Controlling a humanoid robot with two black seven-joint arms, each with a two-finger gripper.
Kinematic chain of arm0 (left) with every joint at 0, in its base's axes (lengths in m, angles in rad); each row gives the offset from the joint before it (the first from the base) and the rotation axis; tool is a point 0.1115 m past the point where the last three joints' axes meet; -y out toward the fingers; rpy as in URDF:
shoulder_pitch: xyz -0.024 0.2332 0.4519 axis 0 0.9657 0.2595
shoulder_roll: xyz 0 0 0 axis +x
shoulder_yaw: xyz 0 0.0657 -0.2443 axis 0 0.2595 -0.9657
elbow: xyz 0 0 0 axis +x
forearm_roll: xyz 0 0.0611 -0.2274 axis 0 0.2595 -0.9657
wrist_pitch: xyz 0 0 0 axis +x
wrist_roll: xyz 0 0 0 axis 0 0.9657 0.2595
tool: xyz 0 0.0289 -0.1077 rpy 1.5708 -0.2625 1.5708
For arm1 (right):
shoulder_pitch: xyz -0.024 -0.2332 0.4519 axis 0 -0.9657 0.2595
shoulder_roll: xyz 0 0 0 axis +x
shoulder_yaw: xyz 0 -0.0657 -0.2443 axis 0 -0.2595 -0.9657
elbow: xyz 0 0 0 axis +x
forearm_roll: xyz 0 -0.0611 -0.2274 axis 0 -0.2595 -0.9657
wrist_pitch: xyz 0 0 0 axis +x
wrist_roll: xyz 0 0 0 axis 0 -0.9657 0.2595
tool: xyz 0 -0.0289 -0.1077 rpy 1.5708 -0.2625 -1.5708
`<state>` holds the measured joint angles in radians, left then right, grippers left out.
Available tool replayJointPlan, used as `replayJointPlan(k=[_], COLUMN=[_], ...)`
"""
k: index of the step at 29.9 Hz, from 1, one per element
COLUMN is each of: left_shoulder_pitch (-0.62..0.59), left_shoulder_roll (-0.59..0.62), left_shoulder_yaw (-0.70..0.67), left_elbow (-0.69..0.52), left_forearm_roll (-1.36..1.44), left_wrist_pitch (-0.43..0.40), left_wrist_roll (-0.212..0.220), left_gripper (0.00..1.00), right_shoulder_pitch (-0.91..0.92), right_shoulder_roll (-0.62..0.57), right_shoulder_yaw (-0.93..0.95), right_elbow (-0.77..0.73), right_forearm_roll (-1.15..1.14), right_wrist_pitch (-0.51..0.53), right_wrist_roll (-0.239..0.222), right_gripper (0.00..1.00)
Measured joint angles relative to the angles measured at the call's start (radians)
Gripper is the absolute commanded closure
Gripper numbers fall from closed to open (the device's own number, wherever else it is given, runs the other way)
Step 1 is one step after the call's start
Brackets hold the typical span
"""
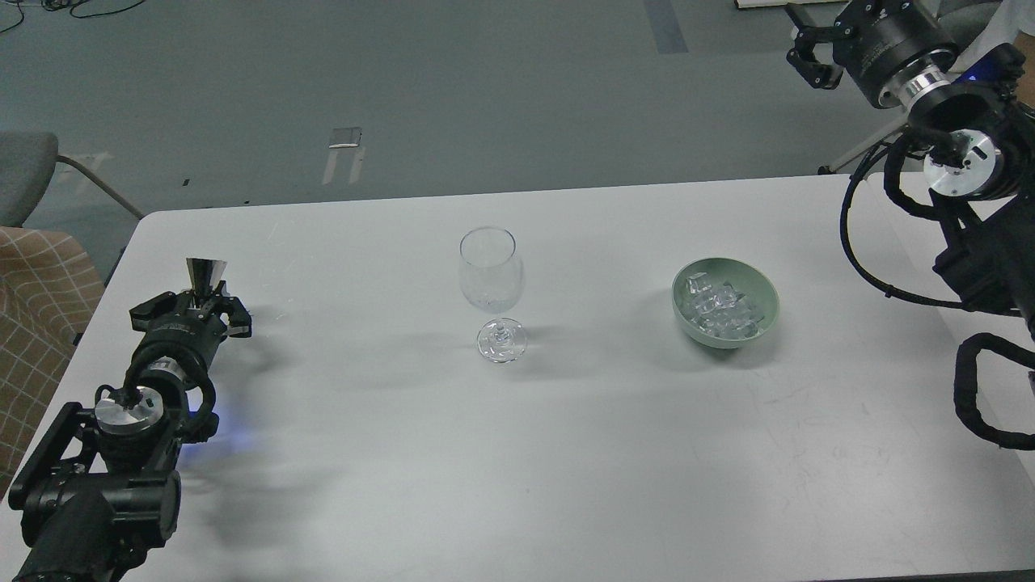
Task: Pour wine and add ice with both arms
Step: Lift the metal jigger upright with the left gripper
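A clear stemmed wine glass (491, 279) stands upright at the middle of the white table (517, 453). A pale green bowl (760, 319) to its right holds several clear ice cubes (716, 307). My left gripper (194, 311) is near the table's left edge, shut on a small silver metal cone-shaped measuring cup (205, 273) that stands upright between the fingers. My right gripper (808, 48) is raised beyond the table's far right corner, well away from the bowl. It looks open and empty, and is partly cut off by the frame's top edge.
A grey chair (24, 174) and a checked brown cushion (40, 299) stand off the table's left edge. My right arm's cables (978, 404) loop over the table's right edge. The grey floor lies beyond the far edge.
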<state>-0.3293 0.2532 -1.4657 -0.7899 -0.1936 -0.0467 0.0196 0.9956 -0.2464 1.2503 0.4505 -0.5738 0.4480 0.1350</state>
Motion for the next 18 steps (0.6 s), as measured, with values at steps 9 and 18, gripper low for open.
replayJointPlan(k=[9, 18], left_shoulder_pitch=[-0.004, -0.006], left_shoulder_roll=[0.0, 0.015], left_shoulder_yaw=[-0.018, -0.052], left_elbow=[-0.001, -0.141], left_forearm_roll=[-0.01, -0.015], left_wrist_pitch=[-0.076, -0.063], left_wrist_roll=[-0.011, -0.005], left_gripper=[1.0, 1.0], right_shoulder_pitch=[-0.009, -0.033], right_shoulder_roll=[-0.049, -0.079], right_shoulder_yaw=[-0.002, -0.002], right_elbow=[0.037, 0.064], right_forearm_roll=[0.0, 0.0], right_wrist_pitch=[0.002, 0.004], right_wrist_roll=[-0.003, -0.003], right_gripper=[0.0, 0.0])
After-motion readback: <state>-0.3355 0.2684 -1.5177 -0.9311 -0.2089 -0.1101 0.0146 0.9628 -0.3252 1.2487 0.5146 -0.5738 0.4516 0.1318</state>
